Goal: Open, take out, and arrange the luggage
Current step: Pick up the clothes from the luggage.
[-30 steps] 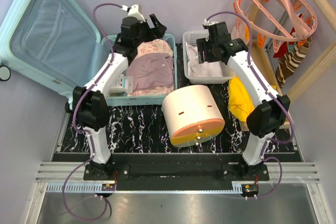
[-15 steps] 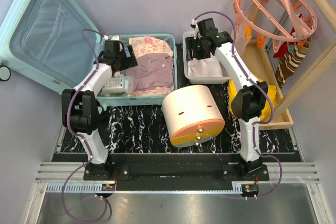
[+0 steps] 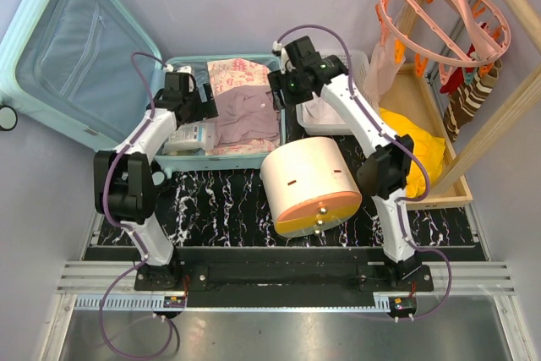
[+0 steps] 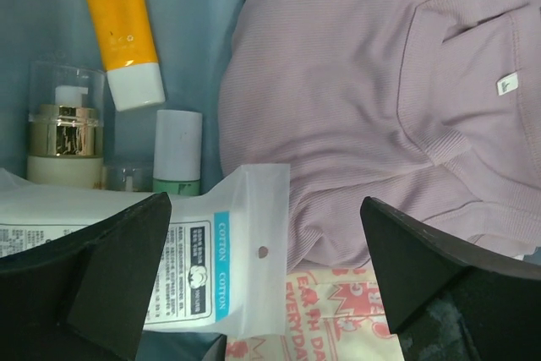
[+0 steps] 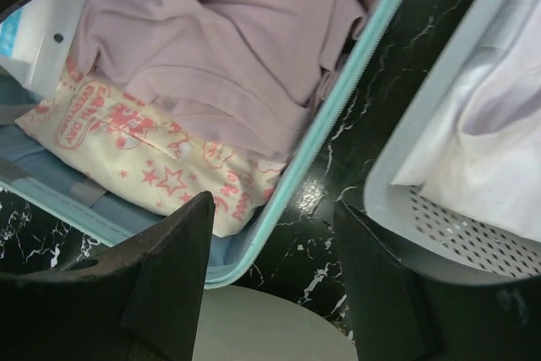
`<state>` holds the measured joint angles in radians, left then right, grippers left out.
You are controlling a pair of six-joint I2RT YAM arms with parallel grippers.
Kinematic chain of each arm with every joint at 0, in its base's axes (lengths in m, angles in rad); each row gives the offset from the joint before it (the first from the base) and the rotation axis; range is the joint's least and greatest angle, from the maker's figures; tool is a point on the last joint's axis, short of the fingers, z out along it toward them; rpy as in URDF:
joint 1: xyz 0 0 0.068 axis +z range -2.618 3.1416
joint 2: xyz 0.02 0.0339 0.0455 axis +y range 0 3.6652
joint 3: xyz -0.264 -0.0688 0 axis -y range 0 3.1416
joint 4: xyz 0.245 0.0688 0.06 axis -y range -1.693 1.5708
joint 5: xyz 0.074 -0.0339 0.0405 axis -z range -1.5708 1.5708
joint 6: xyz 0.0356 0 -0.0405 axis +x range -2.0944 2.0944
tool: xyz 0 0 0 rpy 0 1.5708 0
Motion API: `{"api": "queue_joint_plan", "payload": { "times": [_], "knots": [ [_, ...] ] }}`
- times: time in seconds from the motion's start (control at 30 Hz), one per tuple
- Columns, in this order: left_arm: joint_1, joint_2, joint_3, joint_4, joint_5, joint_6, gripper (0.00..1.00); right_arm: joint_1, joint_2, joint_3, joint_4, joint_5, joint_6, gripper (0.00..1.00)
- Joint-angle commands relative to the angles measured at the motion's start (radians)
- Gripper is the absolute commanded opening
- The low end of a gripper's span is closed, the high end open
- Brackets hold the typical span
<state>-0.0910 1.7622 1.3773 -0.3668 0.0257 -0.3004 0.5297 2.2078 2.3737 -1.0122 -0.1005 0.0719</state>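
- We see the luggage [image 3: 76,48] lying open, its lid spread left of and behind its base.
- In the base's right part, a folded top [image 3: 249,112] lies on another garment [image 3: 241,73].
- In the base's left part lie a pouch [image 4: 228,268], a tube [image 4: 118,31], a bottle [image 4: 177,150] and a jar [image 4: 63,133], with the pouch against the top.
- Just right of the luggage stands a basket [image 5: 439,200] with cloth [image 5: 499,124] in it.
- In front of the luggage's right corner lies a drum [image 3: 308,183].
- Well right of the luggage hangs a hanger rack [image 3: 439,19].

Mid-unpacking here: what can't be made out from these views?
- Top view: whatever lies under the lilac shirt in the luggage; the shirt covers it.
- Left wrist: cotton packet, its fine print too small to read.
- Right wrist: white basket, contents cut off by the right edge.
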Motion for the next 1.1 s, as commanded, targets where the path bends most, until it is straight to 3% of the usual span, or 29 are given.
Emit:
{"api": "queue_joint_plan", "payload": {
  "times": [0.0, 0.17, 0.3, 0.7, 1.07],
  "knots": [
    [0.007, -0.035, -0.034, 0.006, 0.005, 0.053, 0.99, 0.032, 0.042, 0.096, -0.065, -0.001, -0.018, 0.68],
    [0.005, -0.021, -0.029, 0.028, 0.058, 0.083, 0.96, 0.065, 0.075, 0.154, -0.081, 0.007, -0.027, 0.67],
    [-0.001, 0.000, 0.003, 0.074, 0.186, 0.078, 0.83, 0.084, 0.104, 0.173, -0.083, 0.025, -0.011, 0.66],
    [-0.208, 0.105, 0.100, 0.124, 0.296, 0.171, 0.74, 0.082, -0.008, 0.111, -0.043, 0.242, 0.077, 0.63],
    [-0.274, 0.203, 0.143, 0.123, 0.146, 0.165, 0.68, 0.076, -0.074, 0.032, -0.034, 0.248, 0.029, 0.63]
  ]
}}
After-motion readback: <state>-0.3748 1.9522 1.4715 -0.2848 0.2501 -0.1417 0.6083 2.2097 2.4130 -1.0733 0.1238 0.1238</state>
